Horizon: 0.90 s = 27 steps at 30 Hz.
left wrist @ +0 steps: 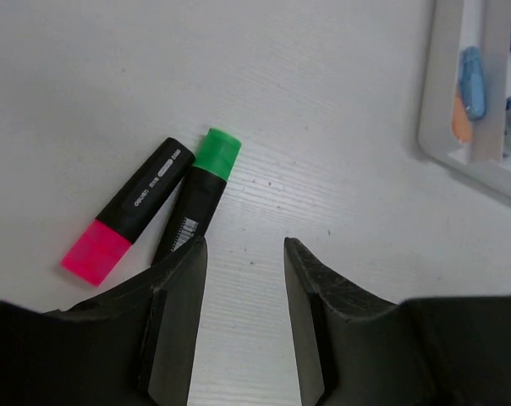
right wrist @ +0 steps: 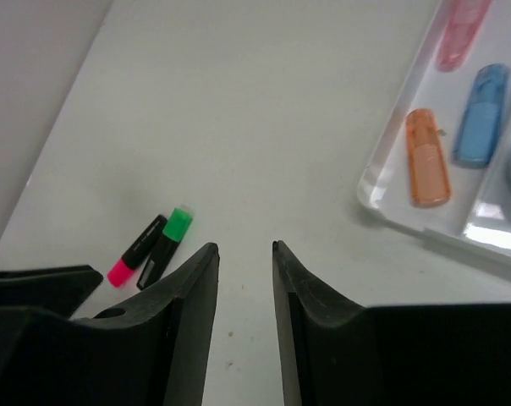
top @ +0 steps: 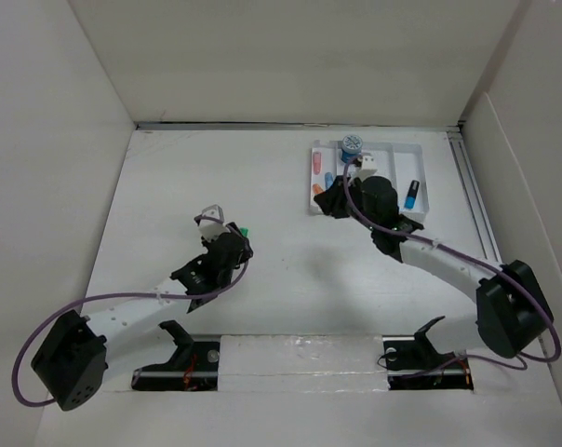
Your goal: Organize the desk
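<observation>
1. Bench [top: 262,279]: big white surface across the middle of the top view, mostly bare.
2. Done, judging by the layout: white tray [top: 393,158] at upper right of the top view, already holding orange item [right wrist: 427,156], blue item [right wrist: 482,114], pink item [right wrist: 458,30], blue pen-like item [top: 410,196], round blue thing [top: 352,144].
3. Left to do: green-capped highlighter [left wrist: 206,182] and pink-capped highlighter [left wrist: 129,211], loose on the bench, side by side, left of centre in the left wrist view.
4. Left hand [left wrist: 245,245]: about half open, nothing held, just below the green-capped highlighter in frame.
5. Right hand [right wrist: 245,249]: narrow gap, nothing held, by the tray's left edge.
6. Probably well past halfway, with two pieces out.
</observation>
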Motion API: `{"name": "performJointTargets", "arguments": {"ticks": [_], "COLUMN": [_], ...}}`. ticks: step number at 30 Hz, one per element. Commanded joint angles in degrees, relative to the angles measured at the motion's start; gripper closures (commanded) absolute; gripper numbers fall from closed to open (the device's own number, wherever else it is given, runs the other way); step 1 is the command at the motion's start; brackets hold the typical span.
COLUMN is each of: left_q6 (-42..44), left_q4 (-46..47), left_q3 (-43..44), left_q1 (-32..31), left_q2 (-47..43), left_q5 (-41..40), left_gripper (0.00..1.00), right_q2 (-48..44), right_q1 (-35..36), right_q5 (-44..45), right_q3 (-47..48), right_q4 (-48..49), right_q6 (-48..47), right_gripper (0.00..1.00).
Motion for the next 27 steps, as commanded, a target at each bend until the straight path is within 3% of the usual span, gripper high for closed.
{"name": "performJointTargets", "arguments": {"ticks": [1,4,6,12,20,27], "left_q6": [-4.0,-0.2,1.8,2.1,6.0,7.2], "left_q4": [-1.6,5.8,10.7,8.4,11.9,11.1], "left_q3": [2.5,0.0,-2.9,-5.0,-10.5,-11.4], "left_q1": [0.1,0.1,0.1,0.1,0.1,0.1], "left_q2": [-7.0,-16.3,-22.5,-32.1,-41.7,-44.0], "left_q5": [-6.5,-6.6,-6.4,-10.4,-10.9,-10.6], "left_gripper": [0.62,0.59,0.57,0.55,0.54,0.54], "right_q2": [5.2,11.6,17.0,29.9,43.9,48.8], "right_q1": [4.4,11.1,16.6,25.5,29.9,29.9], "right_q5": [-4.9,-1.8,1.1,9.9,22.9,28.9], "right_q3": [3.0,9.0,12.7,24.6,39.4,45.9], "right_q4": [4.2,1.7,-2.6,-9.9,-23.6,-29.3], "right_q6": [-0.1,-0.3,-0.5,0.1,-0.3,-0.2], "right_gripper": [0.62,0.56,0.45,0.3,0.31,0.38]}}
